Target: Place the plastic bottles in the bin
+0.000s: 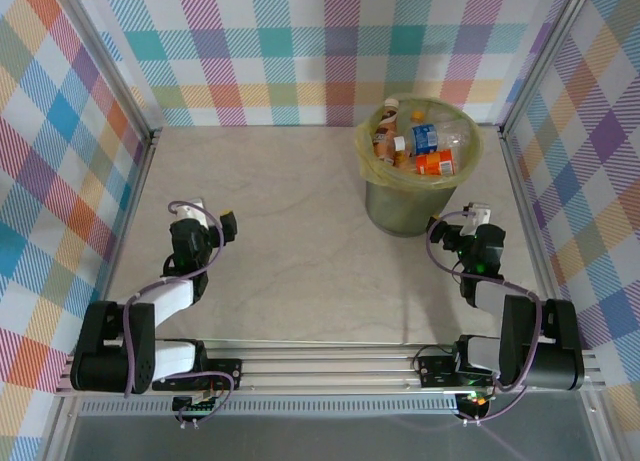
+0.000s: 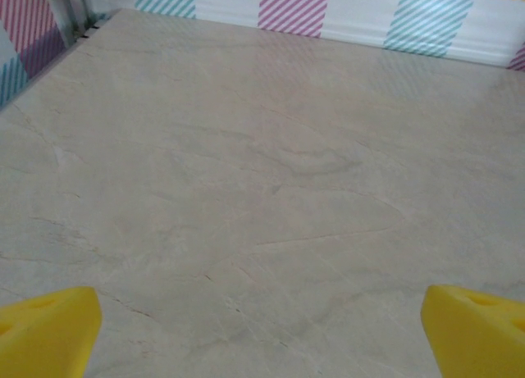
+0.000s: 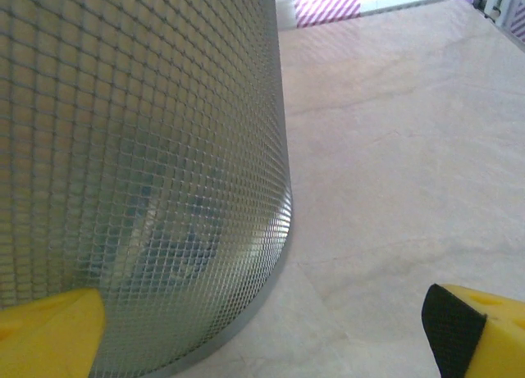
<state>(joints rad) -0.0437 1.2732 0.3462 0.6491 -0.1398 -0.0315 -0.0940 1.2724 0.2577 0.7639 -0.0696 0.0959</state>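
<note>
Here, the bin [image 1: 402,207] stands upright; plastic bottles [image 1: 427,139] lie jumbled inside.

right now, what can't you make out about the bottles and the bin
Top view: how many small clear plastic bottles lie in the round grey-green mesh bin; upper ones and the yellow-green bag cover the rest.
Right wrist view: shapes behind its mesh are blurred; top edge cuts off its rim.
Wrist views: left yellow fingers and right yellow fingers cut off at the bottom edge.

Both arms folded low, elbows near their bases. Left gripper [image 1: 228,224] jaws spread wide, holding nothing. Right gripper [image 1: 438,227] same: wide apart, nothing held.
</note>
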